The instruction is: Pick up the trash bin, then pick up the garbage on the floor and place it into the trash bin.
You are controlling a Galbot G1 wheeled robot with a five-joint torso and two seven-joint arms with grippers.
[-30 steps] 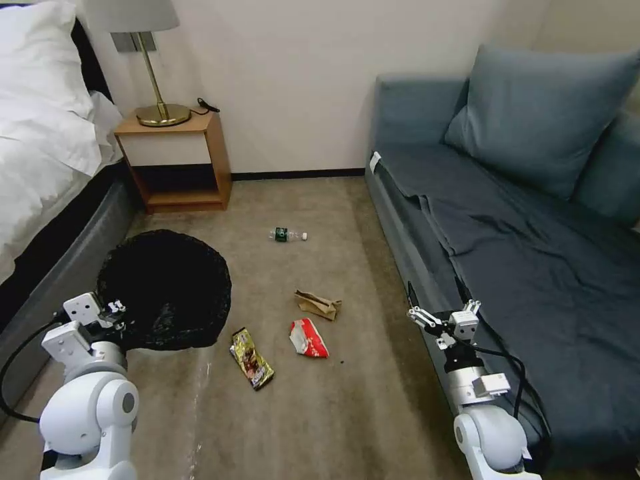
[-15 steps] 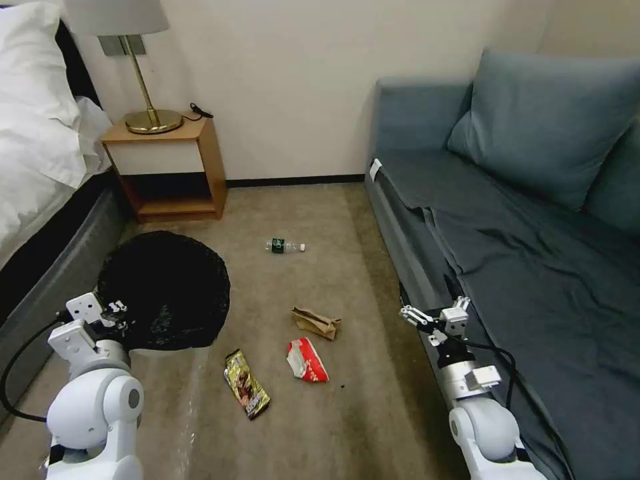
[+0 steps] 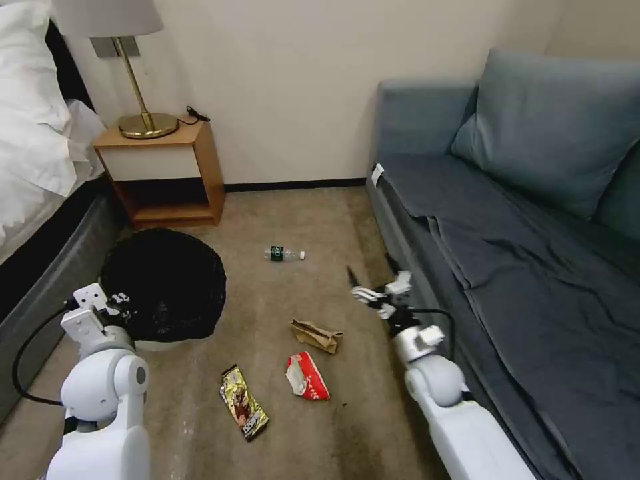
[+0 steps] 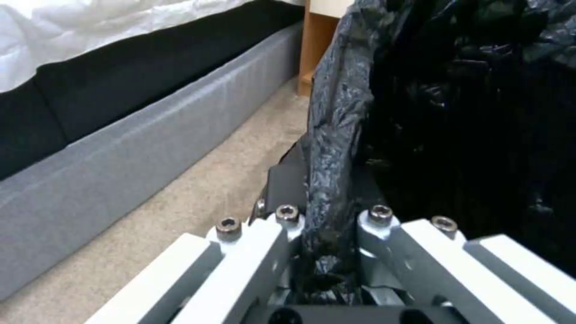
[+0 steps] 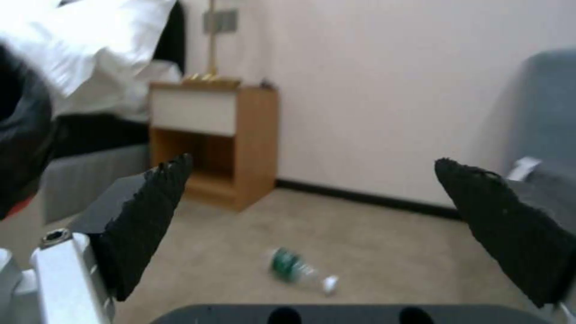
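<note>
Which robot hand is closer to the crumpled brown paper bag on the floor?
The right. The right gripper hangs open in the air just beyond the brown paper bag, on its sofa side. The left gripper is farther off, shut on the trash bin liner.

- A plain cream wall [image 3: 293,87] runs across the far side, with a dark baseboard [image 3: 293,183] at its foot.
- Beige short-pile carpet [image 3: 307,220] covers the floor.
- A grey-blue fabric sofa [image 3: 520,267] with a large matching cushion [image 3: 553,127] lines one side.
- A wooden open-shelf nightstand [image 3: 163,170] holds a brass-stemmed lamp [image 3: 137,100].
- A bed with white linen [image 3: 30,133] and a grey base [image 3: 53,267] lines the other.
</note>
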